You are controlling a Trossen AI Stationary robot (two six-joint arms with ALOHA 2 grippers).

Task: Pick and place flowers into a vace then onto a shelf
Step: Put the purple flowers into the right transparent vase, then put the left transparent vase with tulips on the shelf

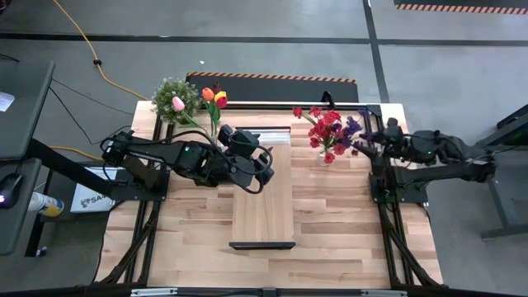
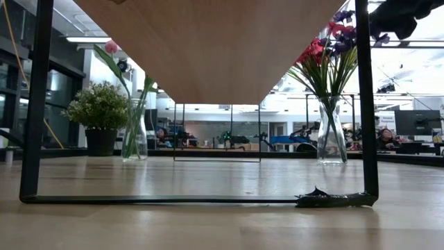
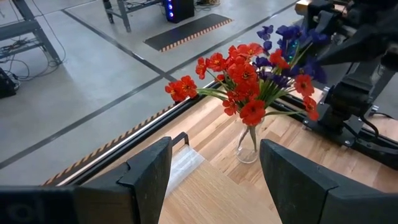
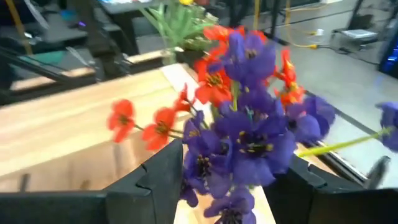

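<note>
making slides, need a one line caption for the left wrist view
Left hand, fingers open and empty, faces a glass vase of red flowers and purple flowers on the table.

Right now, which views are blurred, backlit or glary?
Right wrist view: the purple small-blossom spray fills the middle, fairly sharp, but the background is smeared. Low view: bright room behind leaves the light-wood plank shelf underside and clear glass vase backlit. High and left wrist views look sharp.

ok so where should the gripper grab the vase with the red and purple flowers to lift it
Probably the narrow glass neck of the vase, just under the red flowers and above the wider base. It stands upright beside the shelf, so a level approach from the side seems safest; from above the blooms block the way.
</note>
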